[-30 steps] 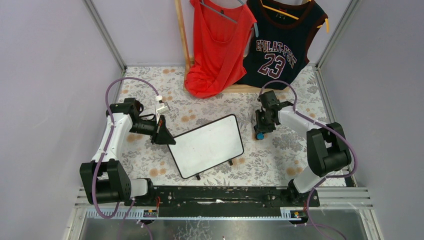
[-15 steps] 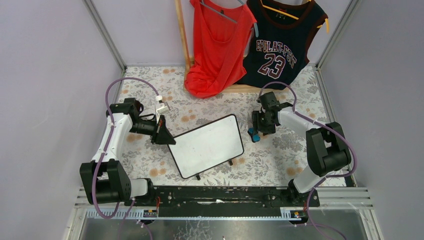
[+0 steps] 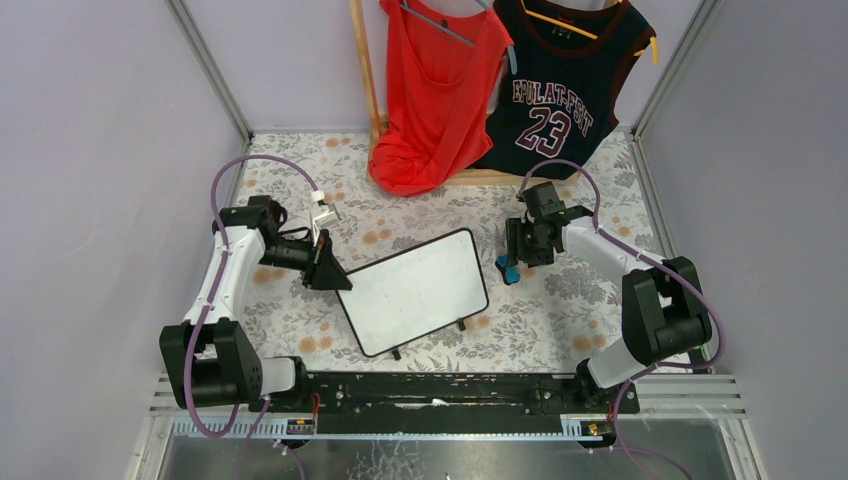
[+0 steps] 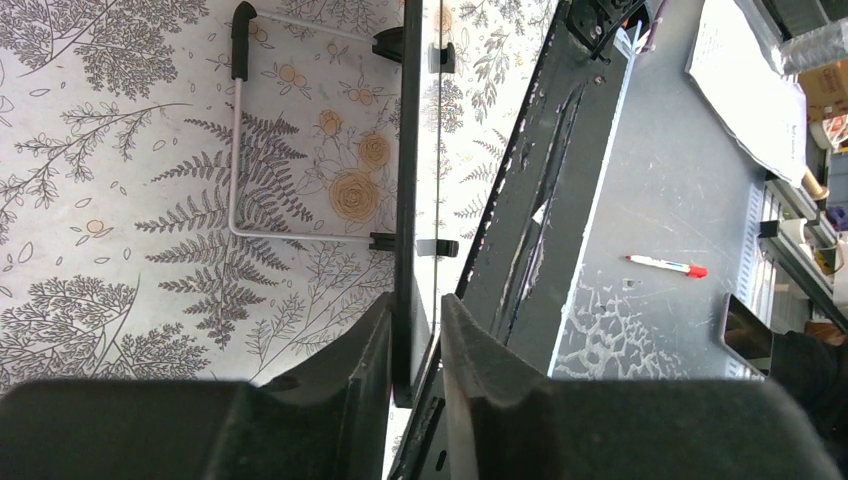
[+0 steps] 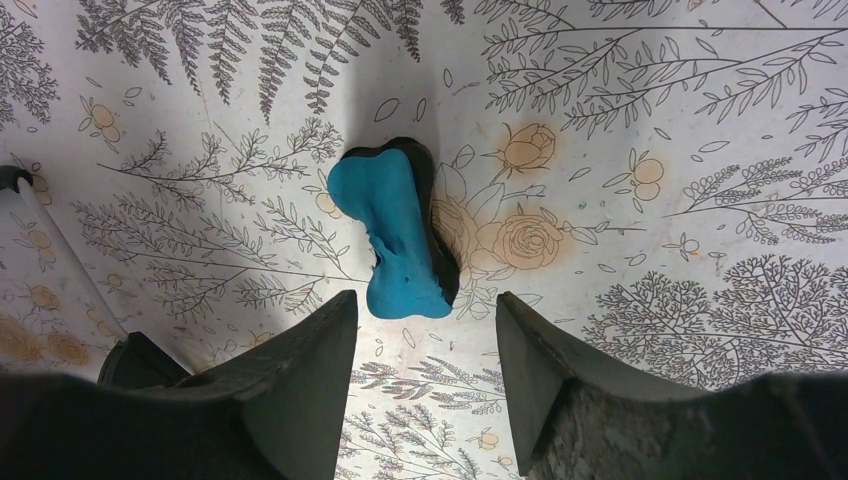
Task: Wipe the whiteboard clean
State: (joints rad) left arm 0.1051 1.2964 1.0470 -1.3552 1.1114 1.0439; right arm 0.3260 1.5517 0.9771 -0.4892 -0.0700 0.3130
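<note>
blue foam eraser (image 5: 395, 232) dropped, slim-framed whiteboard (image 3: 415, 291) unmoved

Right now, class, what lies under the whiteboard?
The whiteboard sits tilted on its wire stand over the floral cloth. The left wrist view shows only the stand and cloth beneath; the top view hides that area.

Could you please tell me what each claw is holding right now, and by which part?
The left claw has loosened around the whiteboard's edge frame. The right claw holds nothing; the blue eraser lies free.
</note>
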